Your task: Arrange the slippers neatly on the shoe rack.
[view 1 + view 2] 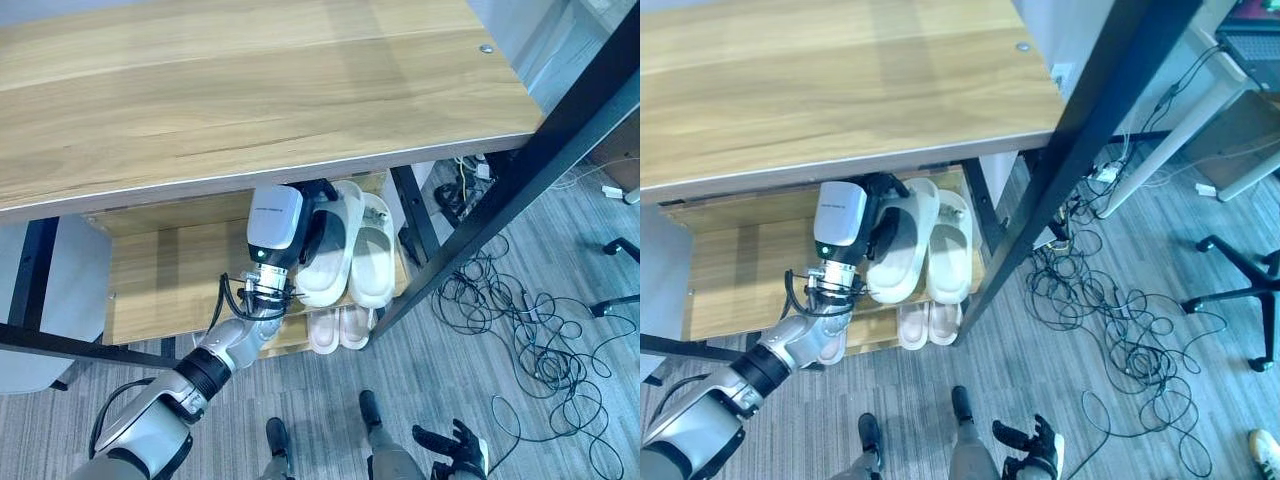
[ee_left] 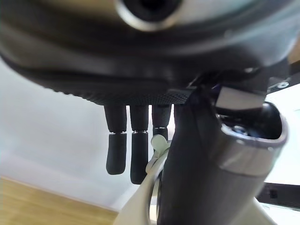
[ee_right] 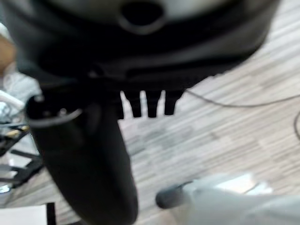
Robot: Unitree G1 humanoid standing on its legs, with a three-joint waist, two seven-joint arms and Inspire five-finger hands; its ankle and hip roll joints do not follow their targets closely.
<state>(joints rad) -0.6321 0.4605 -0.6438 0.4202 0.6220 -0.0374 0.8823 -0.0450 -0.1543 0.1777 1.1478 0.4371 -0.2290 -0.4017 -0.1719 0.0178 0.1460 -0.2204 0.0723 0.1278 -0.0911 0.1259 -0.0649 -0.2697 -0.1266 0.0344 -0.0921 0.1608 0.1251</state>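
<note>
The shoe rack has a wide wooden top [image 1: 250, 90] and a wooden middle shelf [image 1: 165, 275] beneath it. Two cream slippers lie side by side on that shelf's right end, toes pointing in. My left hand [image 1: 318, 228] reaches under the top board and grips the left cream slipper [image 1: 335, 265]. In the left wrist view its rim [image 2: 157, 147] sits pinched between thumb and fingers [image 2: 139, 154]. The other cream slipper [image 1: 376, 255] rests right beside it. A pale pink pair [image 1: 340, 328] stands on the shelf below. My right hand [image 1: 455, 445] hangs low over the floor, fingers relaxed.
A black slanted frame post [image 1: 505, 185] runs along the rack's right side. Tangled cables [image 1: 520, 330] cover the grey floor to the right. An office chair base [image 1: 615, 295] stands at the far right. A white panel [image 1: 60, 300] is left of the rack.
</note>
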